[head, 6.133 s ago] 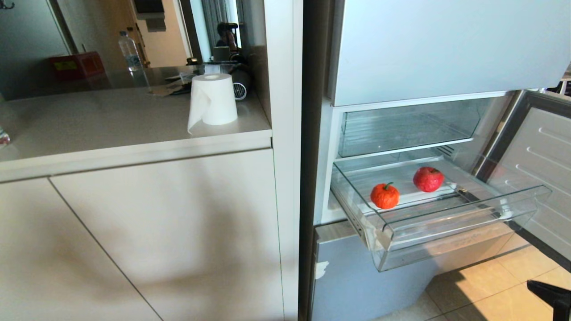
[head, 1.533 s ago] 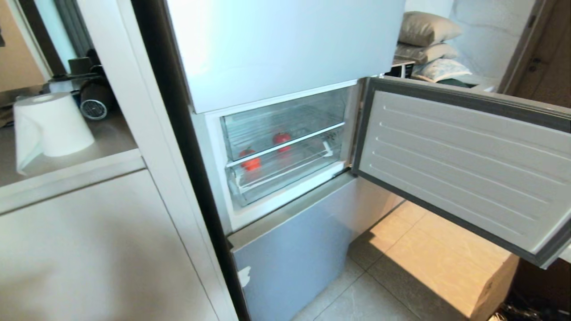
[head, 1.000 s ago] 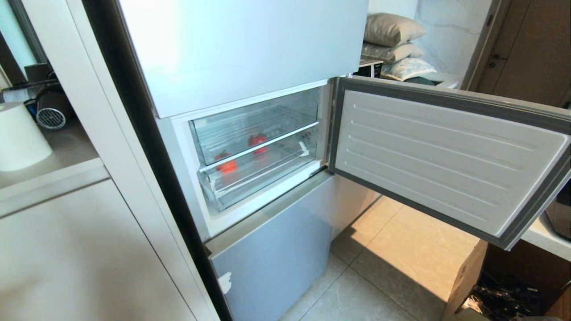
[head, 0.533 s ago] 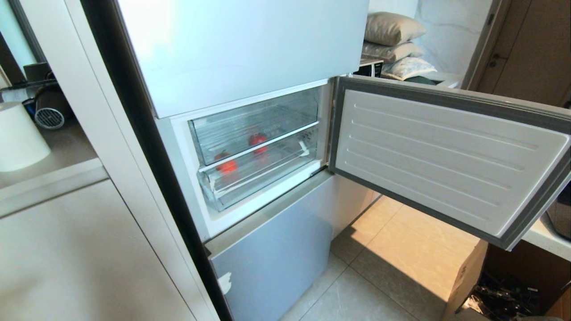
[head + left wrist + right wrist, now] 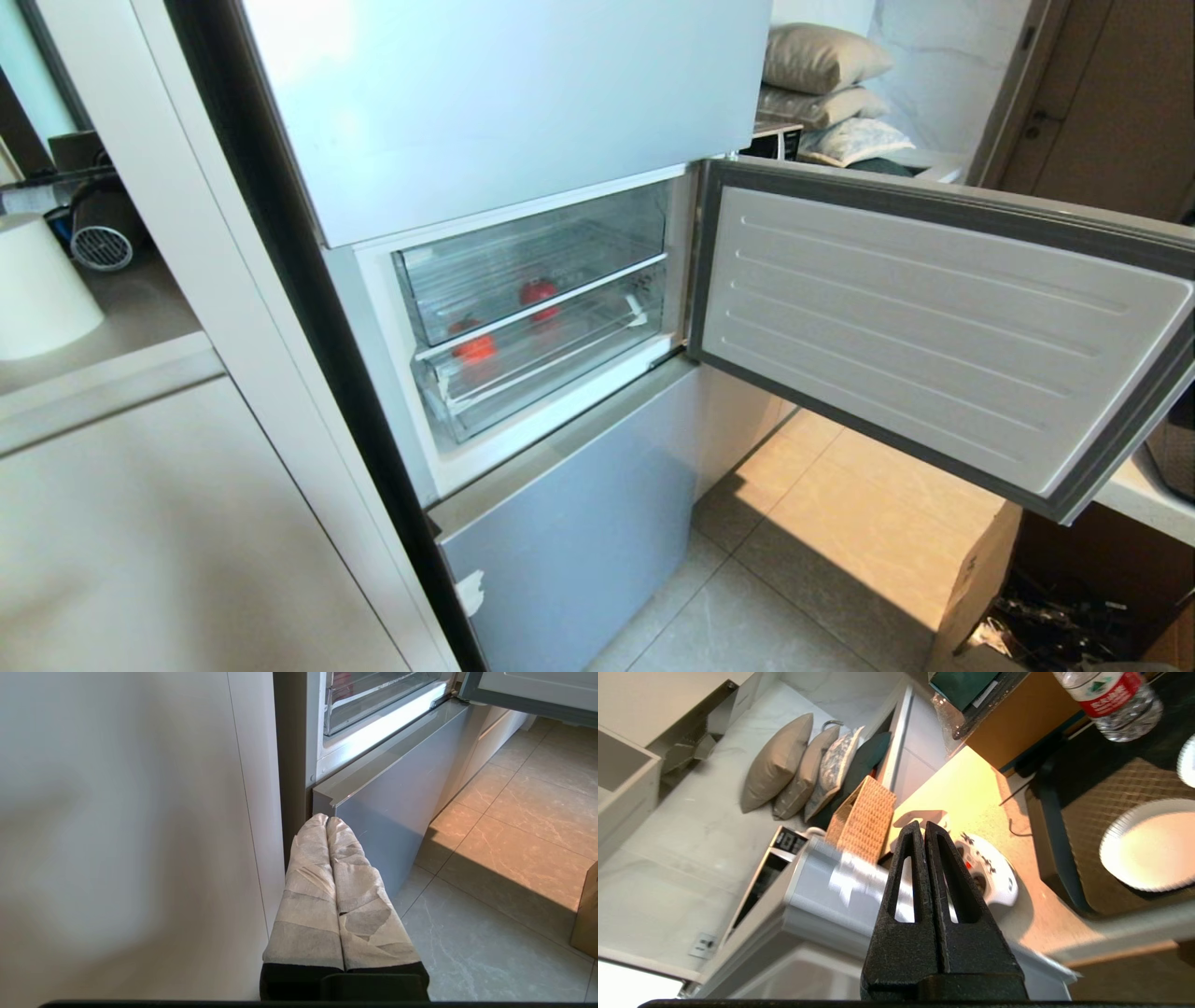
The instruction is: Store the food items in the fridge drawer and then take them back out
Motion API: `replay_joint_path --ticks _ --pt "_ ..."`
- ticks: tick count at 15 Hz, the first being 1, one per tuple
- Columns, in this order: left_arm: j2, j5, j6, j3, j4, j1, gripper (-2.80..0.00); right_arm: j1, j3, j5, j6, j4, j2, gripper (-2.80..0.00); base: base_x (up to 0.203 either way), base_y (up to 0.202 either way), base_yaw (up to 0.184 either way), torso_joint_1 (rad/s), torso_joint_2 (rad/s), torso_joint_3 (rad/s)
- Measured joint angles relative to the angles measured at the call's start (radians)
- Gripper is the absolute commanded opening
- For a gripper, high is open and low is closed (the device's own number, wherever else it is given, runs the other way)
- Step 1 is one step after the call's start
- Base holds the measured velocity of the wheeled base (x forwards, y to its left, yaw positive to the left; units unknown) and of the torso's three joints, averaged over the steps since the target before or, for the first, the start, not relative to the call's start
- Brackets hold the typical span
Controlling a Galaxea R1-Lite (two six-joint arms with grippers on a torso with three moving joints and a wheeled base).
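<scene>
Food items (image 5: 478,347) blur behind the fridge drawer (image 5: 541,359), probably inside.

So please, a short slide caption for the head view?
Two red toy fruits inside the closed clear drawer, fridge door open.

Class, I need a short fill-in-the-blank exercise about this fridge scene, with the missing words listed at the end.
1. The wide clear plastic fridge drawer is pushed ____ the pale blue-grey glossy fridge.
2. The ____ small round red toy food items lie inside that drawer.
3. The white-lined fridge door stands ____.
4. The tape-wrapped left gripper and the black right gripper both have their fingers ____.

Missing words: into; two; open; shut
</scene>
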Motion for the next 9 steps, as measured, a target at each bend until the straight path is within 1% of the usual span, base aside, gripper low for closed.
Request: replay_joint_path --ticks 3,5,8,9 --pt "0.000 0.000 0.000 0.000 0.000 0.000 -2.80 -0.019 -0.137 0.117 0.027 0.000 0.167 -2.80 0.000 0.000 0.000 0.000 0.00 0.000" --pt "0.000 0.000 0.000 0.000 0.000 0.000 -2.80 -0.018 -0.235 0.191 0.046 0.029 0.257 -2.80 0.000 0.000 0.000 0.000 0.00 0.000" --pt "0.000 0.000 0.000 0.000 0.000 0.000 -2.80 0.012 -0.377 0.305 0.113 0.094 0.357 -2.80 0.000 0.000 0.000 0.000 0.00 0.000" --pt "0.000 0.000 0.000 0.000 0.000 0.000 -2.80 0.029 -0.406 0.332 0.120 0.100 0.383 -2.80 0.000 0.000 0.000 0.000 0.00 0.000"
